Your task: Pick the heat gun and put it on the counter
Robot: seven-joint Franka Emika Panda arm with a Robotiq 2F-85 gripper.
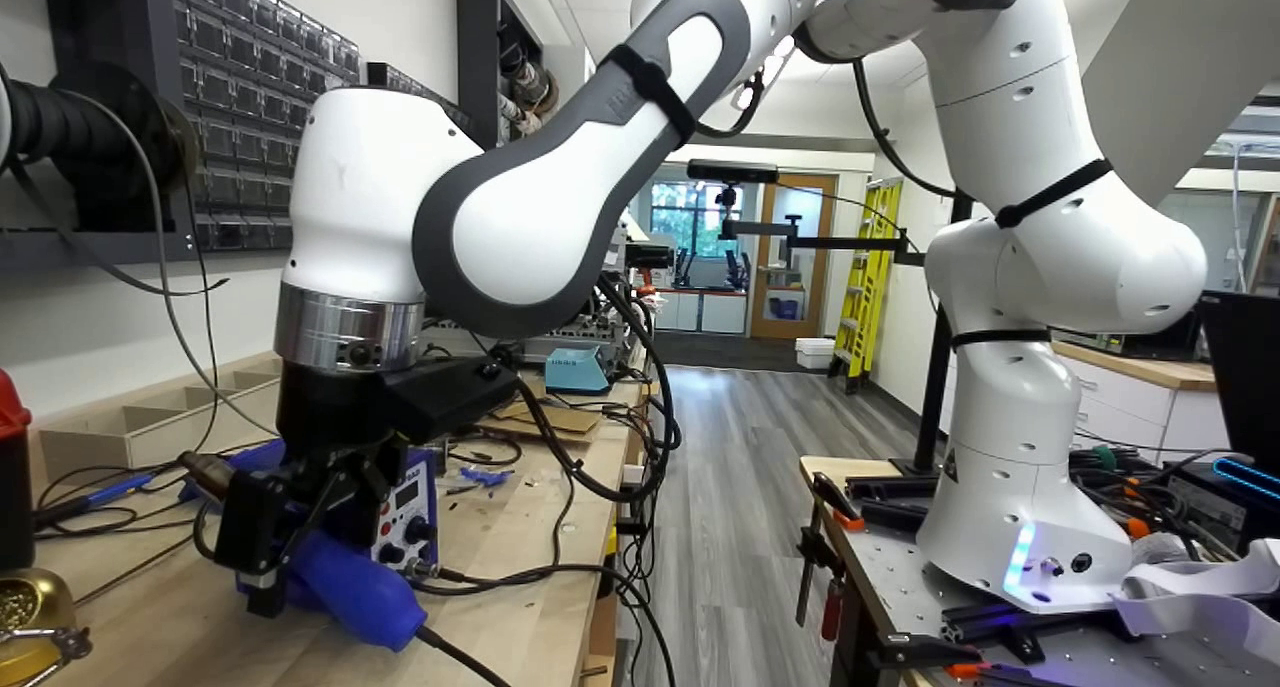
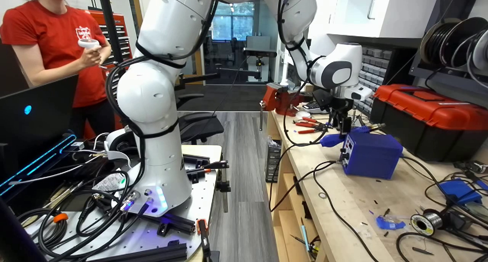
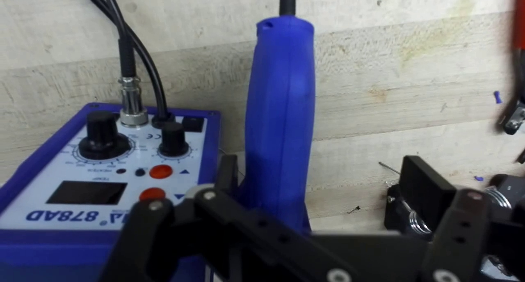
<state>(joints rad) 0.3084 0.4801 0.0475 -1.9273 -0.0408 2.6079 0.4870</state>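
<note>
On the wooden worktop [image 2: 354, 195] stood a blue hot-air station [image 2: 371, 157] marked 878AD, and just beside it was the heat gun [image 3: 281, 109], its blue handle [image 1: 365, 592] and metal nozzle [image 1: 205, 474] showing in both exterior views. The gun rested in its blue holder. The pincer [image 3: 326, 179] hung over it, pointing down, its fingers [image 3: 424, 183] spread wide; in the wrist view the handle ran between them, close to the finger nearest the station and well apart from the opposite one. Whether that closer finger touched the handle could not be told. A black cord [image 3: 288, 1] left the end of the handle. The station's front panel [image 3: 57, 175] carried two black knobs [image 3: 102, 136], two red buttons [image 3: 160, 171] and a dark display [image 3: 87, 192], with black cables [image 3: 126, 56] running out from it. In an exterior view, red-handled pliers [image 2: 307, 131] lay near the pincer, with a red bench vise [image 2: 282, 102] farther along the worktop; a black toolbox [image 2: 438, 140] with a red lid [image 2: 431, 102] stood behind the station, and a spool of solder [image 2: 431, 219] lay well apart from it. A turquoise unit [image 1: 577, 369] showed farther off along the same worktop in an exterior view. Past the robot's base [image 2: 164, 174], a person [image 2: 57, 60] in a red T-shirt [image 2: 49, 37] held a white handheld controller [image 2: 88, 43].
</note>
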